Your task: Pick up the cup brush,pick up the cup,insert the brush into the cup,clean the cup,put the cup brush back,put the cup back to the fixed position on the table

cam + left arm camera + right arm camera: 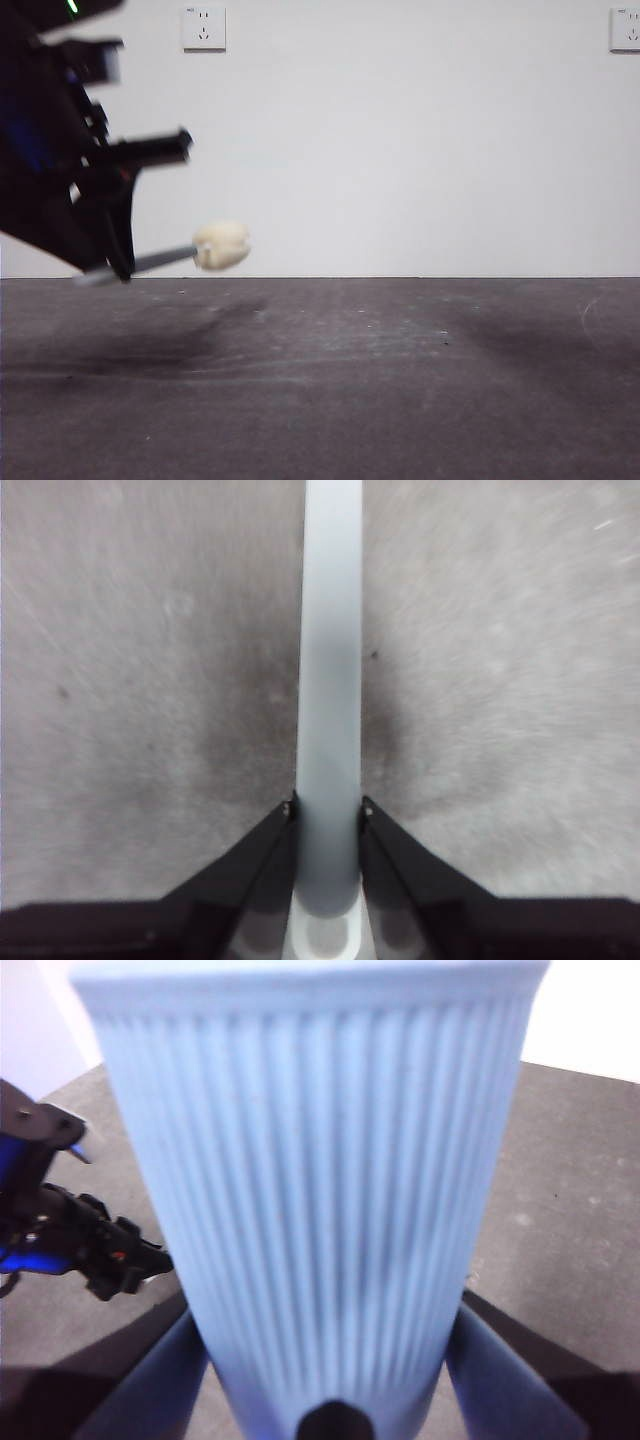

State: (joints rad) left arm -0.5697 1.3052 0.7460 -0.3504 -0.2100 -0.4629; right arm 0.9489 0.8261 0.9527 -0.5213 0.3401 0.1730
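both tools loaded, brush and cup held clear of the worktop (400, 380).
left tool (328, 805) is clenched on the grey handle of the cup brush (222, 246), sponge head in the air at front-view left, above the worktop. right tool (330, 1360) grasps the cup (310, 1180) by its ribbed wall; cup is out of the front view.

cup brush (200, 250) (cream sponge head) airborne, near-level | ribbed blue cup (315, 1210) lifted
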